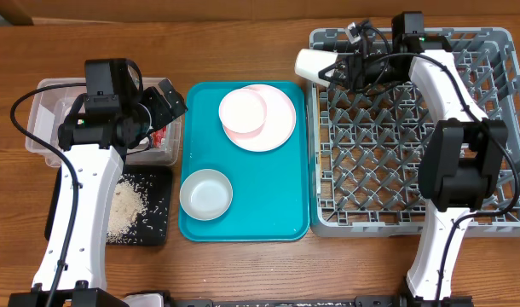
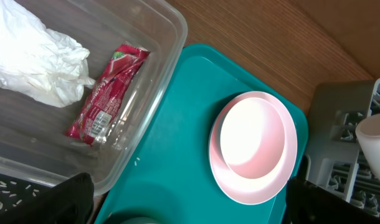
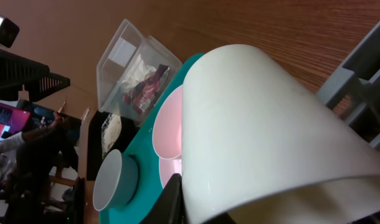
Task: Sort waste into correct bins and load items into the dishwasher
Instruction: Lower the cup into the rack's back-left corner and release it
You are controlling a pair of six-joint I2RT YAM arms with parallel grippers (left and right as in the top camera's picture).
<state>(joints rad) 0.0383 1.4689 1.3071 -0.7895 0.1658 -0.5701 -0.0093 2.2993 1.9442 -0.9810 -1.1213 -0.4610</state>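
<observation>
My right gripper (image 1: 330,68) is shut on the small white cup (image 1: 309,64), held on its side over the top left corner of the grey dish rack (image 1: 413,213). The cup (image 3: 271,124) fills the right wrist view, with one black finger (image 3: 172,199) against its wall. My left gripper (image 2: 193,208) hangs open and empty above the clear tub's (image 1: 47,128) right edge. The tub holds a crumpled white tissue (image 2: 34,56) and a red wrapper (image 2: 106,93). A small white bowl (image 1: 243,111) rests on the pink plate (image 1: 277,128). The grey-white bowl (image 1: 206,194) sits nearer the front.
The plate and both bowls stand on a large teal tray (image 1: 277,205) between the tub and the rack. A flat black tray (image 1: 158,183) with scattered rice (image 1: 124,209) lies in front of the tub. Bare wooden table (image 1: 243,43) surrounds everything.
</observation>
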